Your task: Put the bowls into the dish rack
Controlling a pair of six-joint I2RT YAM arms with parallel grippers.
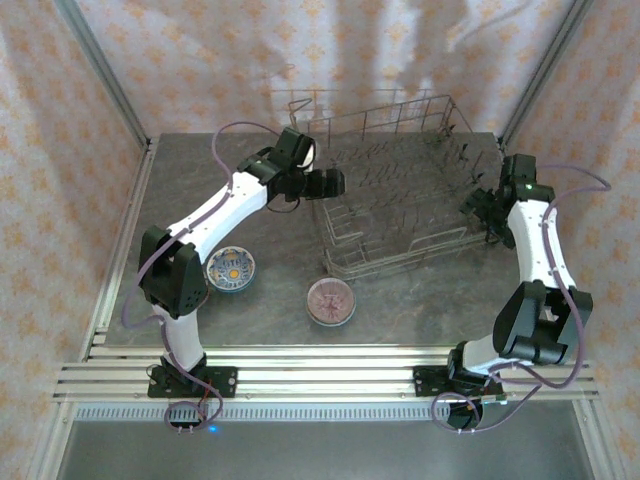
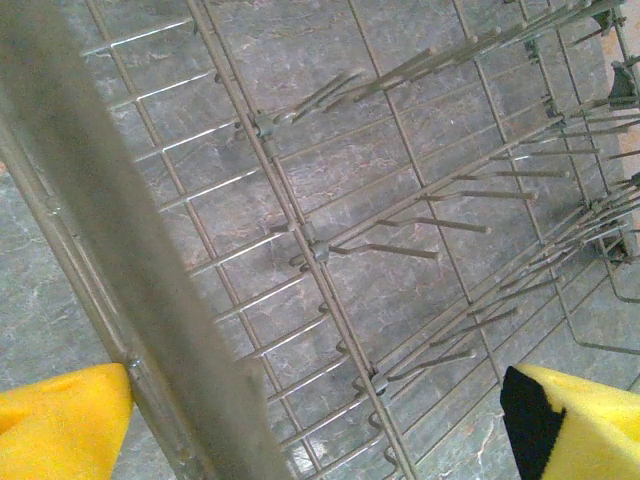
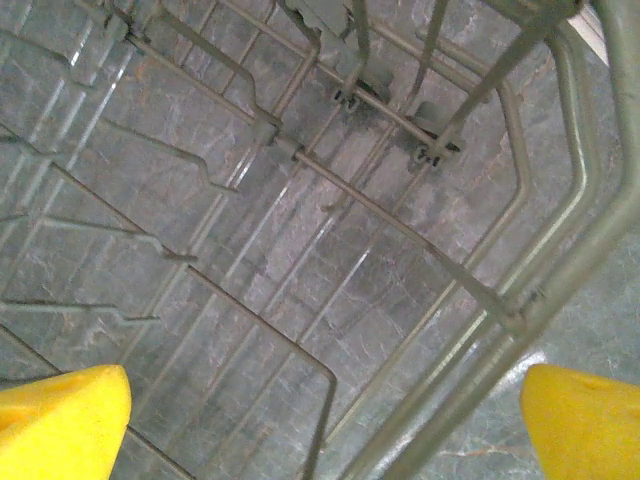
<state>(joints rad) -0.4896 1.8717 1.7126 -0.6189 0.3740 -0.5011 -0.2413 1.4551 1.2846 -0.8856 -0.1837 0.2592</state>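
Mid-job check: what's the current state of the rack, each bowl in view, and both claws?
dish rack: flat on the table, no bowl seen in it.
blue-white bowl: upright on the table, outside the rack, untouched.
pink bowl: upright on the table, in front of the rack, untouched.
left claw: open, empty, over the rack's left side.
right claw: open, empty, over the rack's right side.

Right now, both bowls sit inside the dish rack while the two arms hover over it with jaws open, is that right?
Not quite: the top view shows the blue bowl and the pink bowl on the table in front of the dish rack. The rest holds.
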